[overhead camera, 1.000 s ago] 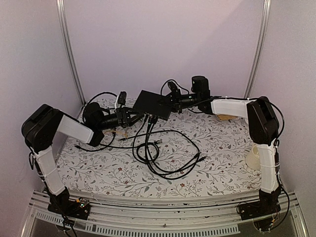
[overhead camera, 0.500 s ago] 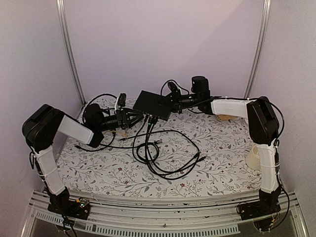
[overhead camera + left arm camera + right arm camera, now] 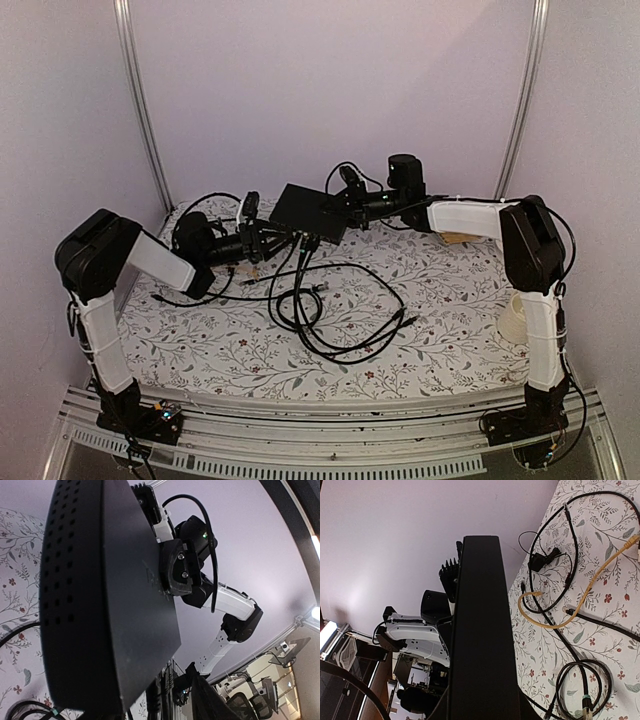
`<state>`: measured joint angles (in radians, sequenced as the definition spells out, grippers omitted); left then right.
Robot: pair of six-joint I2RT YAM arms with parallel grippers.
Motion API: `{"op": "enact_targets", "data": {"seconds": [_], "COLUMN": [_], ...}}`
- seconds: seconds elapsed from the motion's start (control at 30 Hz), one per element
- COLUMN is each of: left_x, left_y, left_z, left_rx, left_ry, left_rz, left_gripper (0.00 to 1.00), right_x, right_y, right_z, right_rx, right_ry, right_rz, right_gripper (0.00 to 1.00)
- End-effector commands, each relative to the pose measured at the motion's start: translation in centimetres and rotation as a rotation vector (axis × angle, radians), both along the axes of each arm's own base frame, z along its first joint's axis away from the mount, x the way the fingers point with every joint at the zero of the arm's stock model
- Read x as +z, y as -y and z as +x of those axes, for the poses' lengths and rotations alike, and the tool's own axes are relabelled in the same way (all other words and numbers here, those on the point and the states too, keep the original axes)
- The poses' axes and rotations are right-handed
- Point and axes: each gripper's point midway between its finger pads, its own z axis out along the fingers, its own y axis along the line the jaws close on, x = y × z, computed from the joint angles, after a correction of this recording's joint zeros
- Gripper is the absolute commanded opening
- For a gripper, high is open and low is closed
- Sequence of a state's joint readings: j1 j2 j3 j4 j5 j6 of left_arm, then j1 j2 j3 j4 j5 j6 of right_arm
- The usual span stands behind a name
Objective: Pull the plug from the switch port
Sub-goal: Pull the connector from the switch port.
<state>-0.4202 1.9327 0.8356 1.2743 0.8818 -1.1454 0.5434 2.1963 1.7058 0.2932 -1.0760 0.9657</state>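
Switch [image 3: 100, 605] cropped by the frame edge in both wrist views; its ports [image 3: 305, 234] too small overhead.

— Are you reading any lettering, numbers or labels anywhere?
— No, nothing is coming through legibly. The switch [image 3: 100, 610] is showing a faint raised mark near the middle of its top face in the left wrist view.
— Are you making it out?
— No, it is looking too dark and blurred to read.
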Motion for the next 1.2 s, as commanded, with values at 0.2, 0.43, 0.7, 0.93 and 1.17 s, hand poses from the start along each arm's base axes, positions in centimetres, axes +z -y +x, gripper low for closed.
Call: {"op": "enact_targets", "data": {"seconds": [0.2, 0.43, 0.7, 0.93, 1.17], "left_x": [0.1, 0.2, 0.8, 0.9, 1.1], "left_y": [0.4, 0.5, 1.1, 1.2, 1.2], "left_z": [0.8, 1.0, 0.7, 0.4, 0.3], "left_rx": [-0.014, -0.001, -0.022, -0.027, -0.021], "left_ry": [0.022, 0.024, 0.028, 0.030, 0.028], "left_rz": [-0.043, -0.048, -0.081, -0.087, -0.099], "left_gripper": [0.44, 0.43, 0.40, 0.37, 0.33], "right_x": [4.6, 4.5, 4.3, 4.3, 4.2], "right_y": [-0.1, -0.3, -0.3, -0.4, -0.5], "right_z": [-1.0, -1.0, -0.9, -0.8, -0.6], "right_rx": [0.033, 0.035, 0.030, 0.028, 0.023], "right_ry": [0.116, 0.115, 0.114, 0.114, 0.112], "right_rz": [0.084, 0.087, 0.086, 0.087, 0.087], "right_gripper": [0.02, 0.02, 0.02, 0.02, 0.02]}}
